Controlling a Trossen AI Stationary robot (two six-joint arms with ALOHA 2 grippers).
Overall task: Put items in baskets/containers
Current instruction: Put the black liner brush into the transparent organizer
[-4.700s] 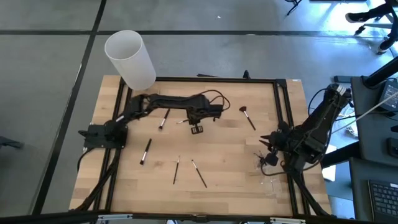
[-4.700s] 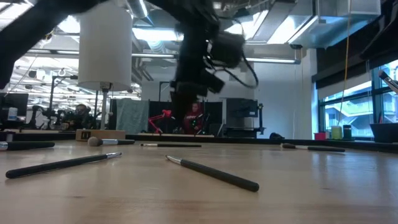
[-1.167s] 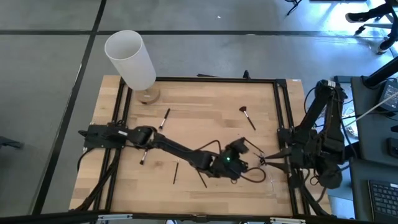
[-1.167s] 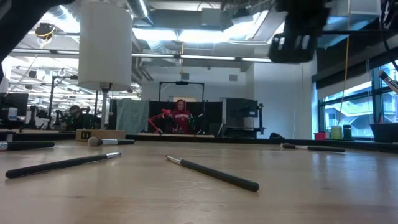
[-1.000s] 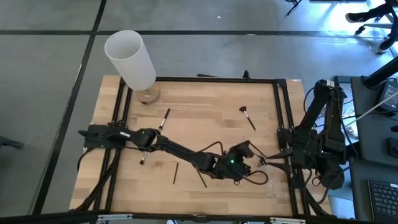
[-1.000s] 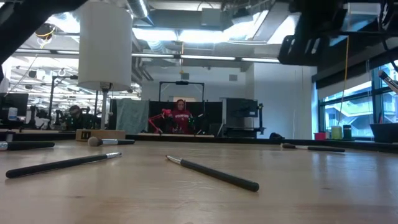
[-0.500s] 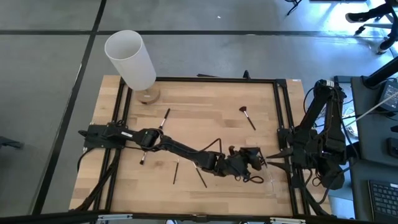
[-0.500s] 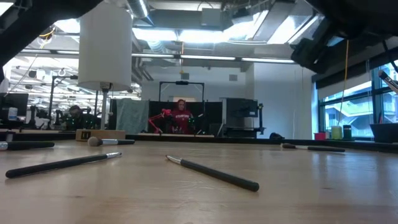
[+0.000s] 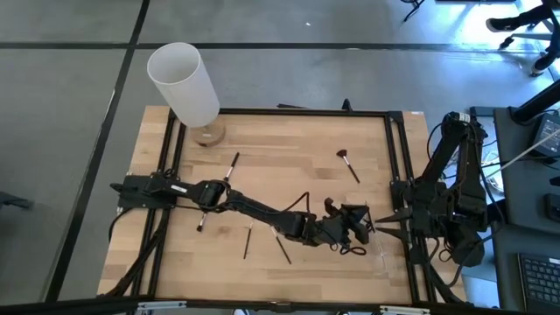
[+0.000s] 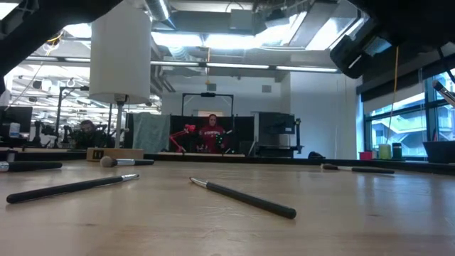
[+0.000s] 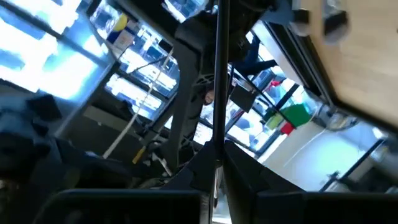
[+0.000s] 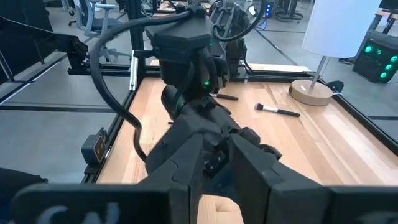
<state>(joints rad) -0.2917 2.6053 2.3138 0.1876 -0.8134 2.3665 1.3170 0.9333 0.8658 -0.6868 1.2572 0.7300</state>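
My left arm reaches across the table, and my left gripper [image 9: 354,226] hangs over its right near part, shut on a thin dark brush [image 11: 217,74] that sticks out crosswise to the fingers in the left wrist view. My right gripper [image 9: 383,225] sits at the table's right edge, pointing left at the left gripper [image 12: 186,56], with its fingertips apart. Several brushes lie flat on the wood [image 9: 230,166] [image 9: 204,213] [image 9: 248,238] [image 9: 282,247], among them one with a flared head [image 9: 347,163]. Faint glints of the clear container [image 9: 382,255] show just nearer than the grippers. My left gripper pinches the brush's handle [image 11: 217,146] between its two fingers. The handle runs crosswise to the fingers, across their tips. The brush is lifted clear of the table.
A tall white cylinder [image 9: 184,83] on a round wooden base [image 9: 208,134] stands at the far left corner. A black frame [image 9: 302,112] rims the table. In the low view, brushes [image 10: 245,198] [image 10: 71,187] lie close to the camera. People sit far behind the table.
My left gripper has moved a long way toward the table's right edge, closing on the right gripper, and its wrist has turned. In the low view its dark body has slid off toward the picture's upper right. The right arm has moved too.
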